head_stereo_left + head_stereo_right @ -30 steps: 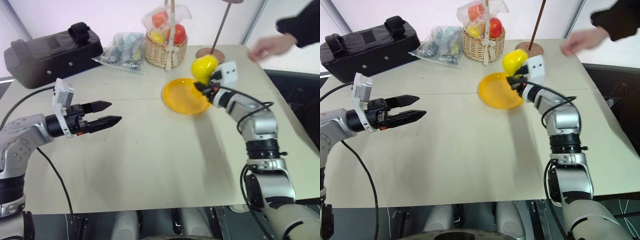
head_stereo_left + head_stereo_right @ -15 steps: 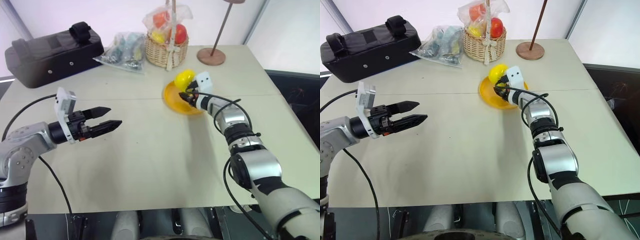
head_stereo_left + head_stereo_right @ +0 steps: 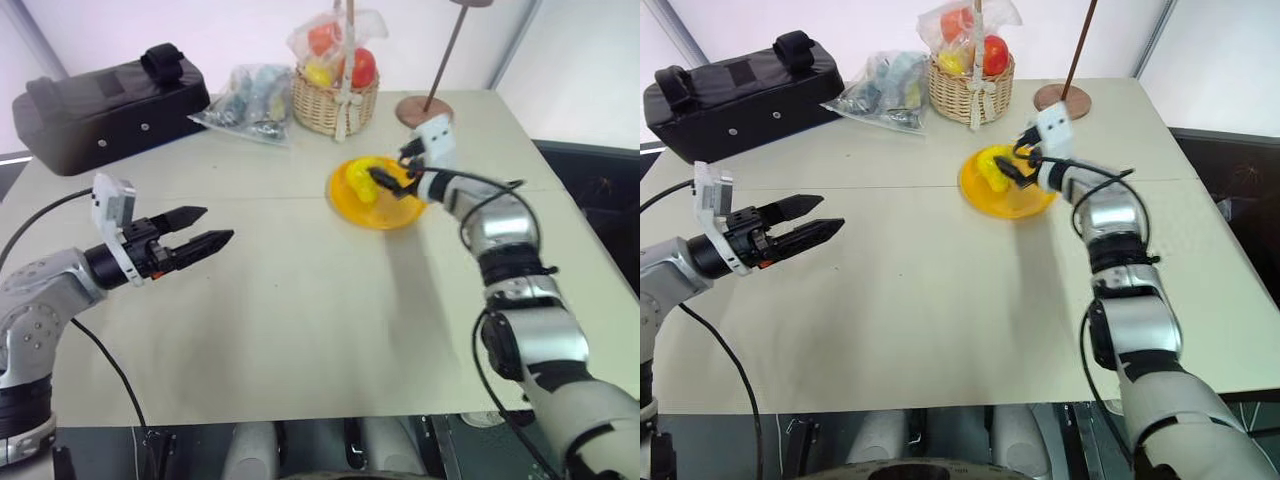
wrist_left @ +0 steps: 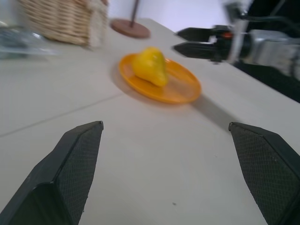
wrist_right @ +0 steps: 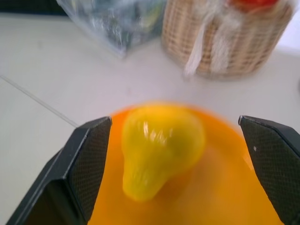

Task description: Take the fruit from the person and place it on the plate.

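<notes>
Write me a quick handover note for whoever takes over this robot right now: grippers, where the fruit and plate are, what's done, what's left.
Right gripper: open, holding nothing, fingers over the plate.
Left gripper: open, empty, above the table on the robot's left, far from the plate.
Fruit: lying on the plate, free of both grippers.
Plate: on the table in front of the wicker basket.
Done: fruit is placed on the plate.
Left: probably just pull the right arm away from the plate without knocking the fruit.
</notes>
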Robot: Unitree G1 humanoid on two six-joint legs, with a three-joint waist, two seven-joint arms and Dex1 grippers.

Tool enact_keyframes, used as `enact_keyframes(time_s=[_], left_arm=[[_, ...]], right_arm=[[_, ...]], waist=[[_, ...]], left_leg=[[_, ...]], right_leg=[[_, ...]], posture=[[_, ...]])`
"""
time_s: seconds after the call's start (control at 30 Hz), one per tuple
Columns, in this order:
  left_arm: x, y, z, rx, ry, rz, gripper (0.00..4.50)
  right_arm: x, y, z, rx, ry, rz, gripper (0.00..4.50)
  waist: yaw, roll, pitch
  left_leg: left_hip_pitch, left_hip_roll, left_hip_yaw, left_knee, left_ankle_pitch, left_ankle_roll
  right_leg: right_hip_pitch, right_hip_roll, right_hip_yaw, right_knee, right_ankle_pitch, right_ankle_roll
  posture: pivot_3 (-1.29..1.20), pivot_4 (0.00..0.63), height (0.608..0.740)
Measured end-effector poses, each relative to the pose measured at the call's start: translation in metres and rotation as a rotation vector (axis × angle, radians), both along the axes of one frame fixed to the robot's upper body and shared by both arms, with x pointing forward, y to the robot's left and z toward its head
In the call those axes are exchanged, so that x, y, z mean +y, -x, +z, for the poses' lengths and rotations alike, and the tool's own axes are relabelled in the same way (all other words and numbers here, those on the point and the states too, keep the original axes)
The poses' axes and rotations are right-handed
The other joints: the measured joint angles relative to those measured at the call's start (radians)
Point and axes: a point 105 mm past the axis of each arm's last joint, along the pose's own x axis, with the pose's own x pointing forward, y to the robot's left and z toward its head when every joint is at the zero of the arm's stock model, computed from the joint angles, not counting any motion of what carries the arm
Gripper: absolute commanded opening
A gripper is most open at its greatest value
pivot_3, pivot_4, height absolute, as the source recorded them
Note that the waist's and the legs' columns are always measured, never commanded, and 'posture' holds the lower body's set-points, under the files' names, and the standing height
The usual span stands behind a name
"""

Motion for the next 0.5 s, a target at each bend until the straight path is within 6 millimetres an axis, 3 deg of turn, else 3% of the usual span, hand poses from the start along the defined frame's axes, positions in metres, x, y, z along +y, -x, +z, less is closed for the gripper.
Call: enact_keyframes(time_s=[0.13, 0.3, 0.5], left_arm=[[0.013, 0.0, -0.014, 0.013, -0.03, 0.084, 4.5], [0.018, -0.002, -0.027, 0.004, -0.06, 0.169, 4.5], [0.014, -0.01, -0.042, -0.029, -0.058, 0.262, 4.5]], right_arm=[[-0.015, 0.029, 0.003, 0.002, -0.021, -0.013, 4.43], [-0.033, 0.053, -0.022, 0.065, -0.092, -0.097, 4.43], [-0.067, 0.063, -0.051, 0.106, -0.148, -0.284, 4.43]], waist=[[-0.001, 0.0, 0.0], [-0.001, 0.0, 0.0], [0.0, 0.0, 0.0]], left_leg=[[0.001, 0.0, 0.0, 0.0, 0.0, 0.0], [0.001, 0.0, 0.001, 0.0, 0.0, 0.0], [0.001, -0.001, 0.001, 0.001, 0.0, 0.0]], right_leg=[[0.001, 0.0, 0.0, 0.0, 0.0, 0.0], [0.0, 0.0, 0.0, 0.0, 0.0, 0.0], [0.001, 0.0, 0.001, 0.0, 0.0, 0.0]], posture=[[0.0, 0.15, 0.74], [0.0, 0.15, 0.74], [0.0, 0.15, 0.74]])
